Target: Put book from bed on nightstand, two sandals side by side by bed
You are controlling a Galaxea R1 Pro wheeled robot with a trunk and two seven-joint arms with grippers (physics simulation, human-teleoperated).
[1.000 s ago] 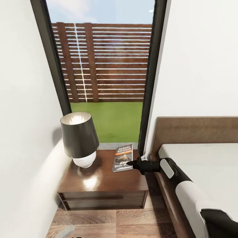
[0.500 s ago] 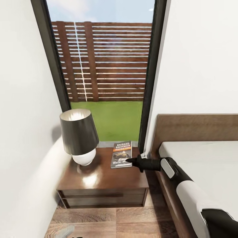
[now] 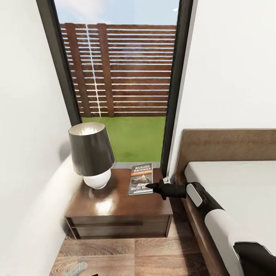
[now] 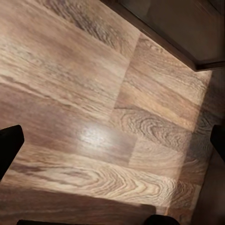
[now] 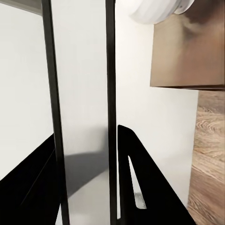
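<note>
The book (image 3: 140,178) is held above the nightstand (image 3: 115,209), at its back right beside the window. My right gripper (image 3: 150,187) grips the book at its near right corner. In the right wrist view its fingers (image 5: 140,187) stand apart with the book between them, so it is holding it. The bed (image 3: 237,184) is at the right, with my right arm reaching across its corner. My left gripper (image 4: 112,150) is open and points down at the wood floor; part of it is low in the head view (image 3: 76,267). The sandals are out of view.
A lamp (image 3: 91,155) with a dark shade stands on the nightstand's left half. A tall dark-framed window (image 3: 122,76) rises behind it, white walls on both sides. The wooden headboard (image 3: 226,145) stands at the right. A narrow strip of floor (image 3: 126,257) lies before the nightstand.
The whole picture has slid a little, so the camera moved. The book stays in my right gripper, above the nightstand.
</note>
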